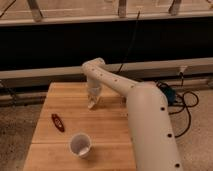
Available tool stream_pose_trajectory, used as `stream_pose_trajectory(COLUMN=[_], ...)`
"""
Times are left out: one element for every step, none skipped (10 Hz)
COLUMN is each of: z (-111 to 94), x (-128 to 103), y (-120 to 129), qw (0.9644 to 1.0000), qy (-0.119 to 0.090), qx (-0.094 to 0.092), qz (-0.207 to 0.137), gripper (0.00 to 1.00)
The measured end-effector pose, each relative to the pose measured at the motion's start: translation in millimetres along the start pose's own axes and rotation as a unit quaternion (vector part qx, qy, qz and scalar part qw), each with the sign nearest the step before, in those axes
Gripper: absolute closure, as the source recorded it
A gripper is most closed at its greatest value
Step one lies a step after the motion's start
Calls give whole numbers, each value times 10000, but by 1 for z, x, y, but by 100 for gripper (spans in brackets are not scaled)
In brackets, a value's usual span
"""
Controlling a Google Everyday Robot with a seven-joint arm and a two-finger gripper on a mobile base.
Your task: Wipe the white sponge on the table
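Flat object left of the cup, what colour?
The flat object is dark red, camera view; the gripper is low over the table.

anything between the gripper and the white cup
No. In the camera view, only bare table separates the white cup from the gripper, which holds the white sponge near the table's far middle.

Speckled grey floor (pixel 20 122); dark wall panel (pixel 50 47) behind, pale rail (pixel 40 74) below; window frames (pixel 120 7) above; cables (pixel 187 107) right.
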Motion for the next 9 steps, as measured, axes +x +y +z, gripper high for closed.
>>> stream_pose_trajectory(z=[0,0,1,2,5,6,7,9,11], x=[-7,-12,-18,-23,-28,-31,-34,-39,-43], y=[10,14,17,20,24,26,28,26,22], qw=[10000,10000,10000,9999,9999,9998,9998,9997,9996], qy=[-27,-46,-70,-104,-153,-179,-212,-253,-280], qx=[4,7,9,17,23,37,40,63,90], qz=[41,47,41,37,42,45,38,5,-54], gripper=[97,97,97,97,97,97,97,97,97])
